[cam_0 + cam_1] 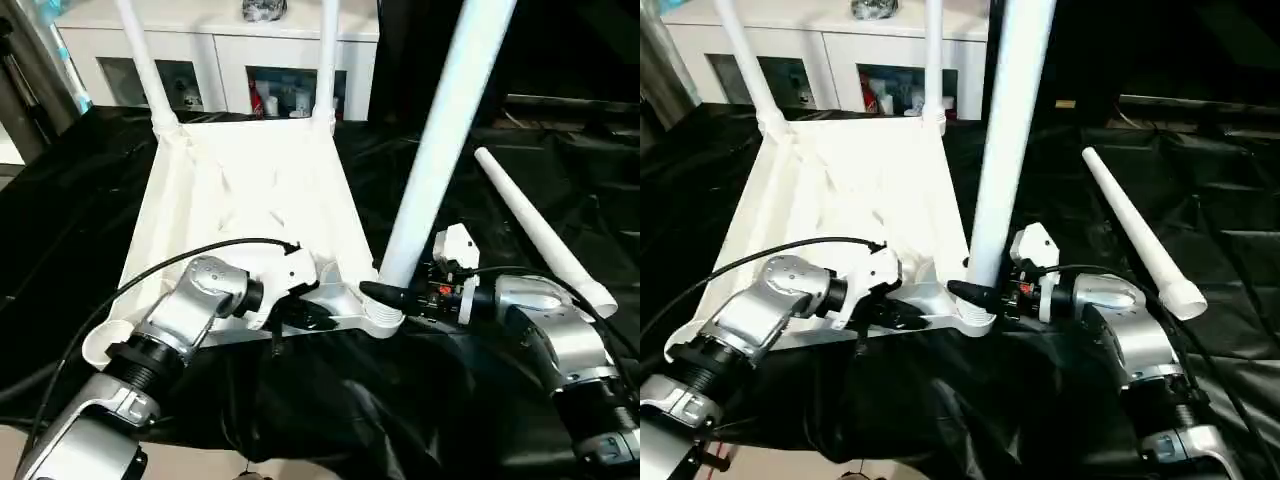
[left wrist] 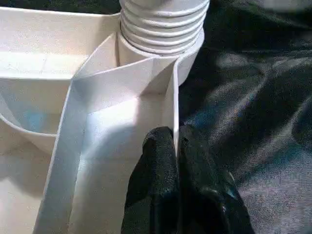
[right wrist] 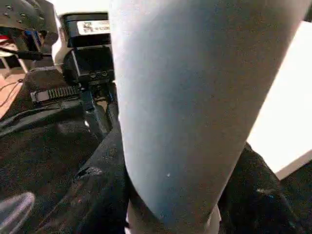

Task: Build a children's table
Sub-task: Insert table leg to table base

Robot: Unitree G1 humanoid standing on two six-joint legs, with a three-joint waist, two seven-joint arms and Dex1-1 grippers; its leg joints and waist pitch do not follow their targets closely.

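The children's table top (image 1: 250, 190) lies upside down on a black sheet, with two white legs (image 1: 145, 60) (image 1: 328, 55) standing in its far corner sockets. A third leg (image 1: 440, 140) stands in the near right socket (image 1: 380, 318), and its threaded end (image 2: 163, 24) sits in the socket's collar. My right gripper (image 1: 385, 295) is shut on this leg just above the socket, black fingers (image 3: 102, 195) on both sides of it. My left gripper (image 2: 176, 141) is shut on the thin near rim wall (image 2: 173, 97) of the top, close to that socket. A fourth leg (image 1: 540, 230) lies loose on the sheet to the right.
White cabinets (image 1: 230, 60) with open compartments stand behind the table top. The black sheet (image 1: 330, 400) covers the whole work surface and hangs in folds at the near edge. A black cable (image 1: 150, 275) arcs over my left forearm.
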